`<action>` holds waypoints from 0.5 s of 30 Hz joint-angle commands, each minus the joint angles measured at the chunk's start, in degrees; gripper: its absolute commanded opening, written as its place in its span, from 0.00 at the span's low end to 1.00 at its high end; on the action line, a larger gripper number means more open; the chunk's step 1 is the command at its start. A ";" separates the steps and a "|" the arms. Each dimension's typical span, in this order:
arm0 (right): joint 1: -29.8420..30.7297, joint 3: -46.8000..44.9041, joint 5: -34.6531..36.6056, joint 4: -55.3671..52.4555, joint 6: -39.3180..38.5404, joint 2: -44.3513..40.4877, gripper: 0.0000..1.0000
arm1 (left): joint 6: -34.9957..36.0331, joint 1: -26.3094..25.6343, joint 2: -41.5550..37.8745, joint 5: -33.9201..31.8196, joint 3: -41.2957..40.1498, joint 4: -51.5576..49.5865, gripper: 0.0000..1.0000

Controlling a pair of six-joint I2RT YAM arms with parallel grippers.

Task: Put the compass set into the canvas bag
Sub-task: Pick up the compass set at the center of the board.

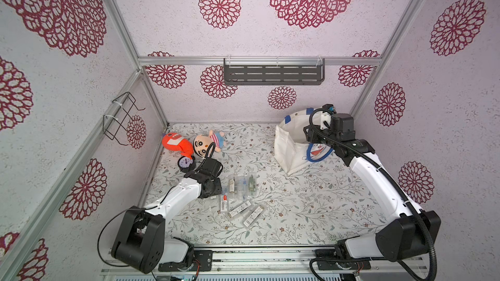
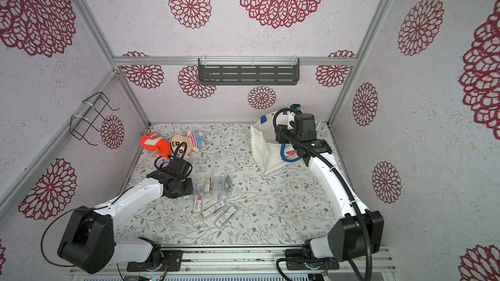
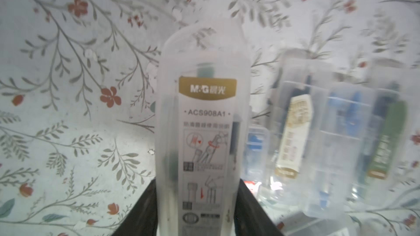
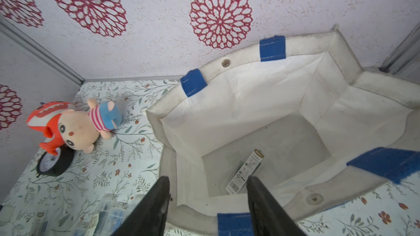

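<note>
Quick look at the rig right now. The left gripper (image 3: pixel 197 182) is down low on the floral-print tablecloth (image 1: pixel 311 212). Its two black fingers (image 3: pixel 145 212) are pressed against either side of a compass set (image 3: pixel 200 101), so it's got that one clamped by the end. It's a long frosted clear plastic case with a white label and a gold M&G band on top. Can't tell whether the case is lifted off the cloth or resting on it.

Just beside it is a pile of other clear plastic compass cases (image 1: pixel 242 185). A few loose cases with barcode labels (image 1: pixel 239 209) lie a bit nearer the robot's base.

In the far right corner, the right gripper (image 4: pixel 208 178) hangs over the open mouth of the canvas bag (image 1: pixel 286 144). That's the cream-white boxy fabric one with blue handles and a blue cartoon print on the side. The jaws are partway apart with nothing between them. In the right wrist view, a second compass set (image 4: pixel 246 171), clear with a white barcode label, lies flat on the bag's floor.

Over at the far left there's an orange plush fish (image 1: pixel 174 141) touching a big-headed plush doll in a pink-striped top (image 1: pixel 208 143). A small round black alarm clock (image 1: pixel 186 164) sits just in front of them, near the left arm's wrist.
</note>
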 commanded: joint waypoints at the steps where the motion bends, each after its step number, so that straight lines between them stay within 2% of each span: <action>1: 0.04 -0.49 -4.29 2.10 1.86 -3.21 0.58 | 8.08 -4.56 -4.35 -0.97 1.49 5.54 0.43; 5: 1.24 -1.41 -8.24 2.11 3.72 -4.00 0.58 | 11.86 -8.51 -5.83 -0.18 1.31 10.87 0.43; 15: 9.92 -1.22 -12.10 3.70 6.48 1.54 0.58 | 19.89 -12.21 -2.56 4.67 1.12 28.99 0.42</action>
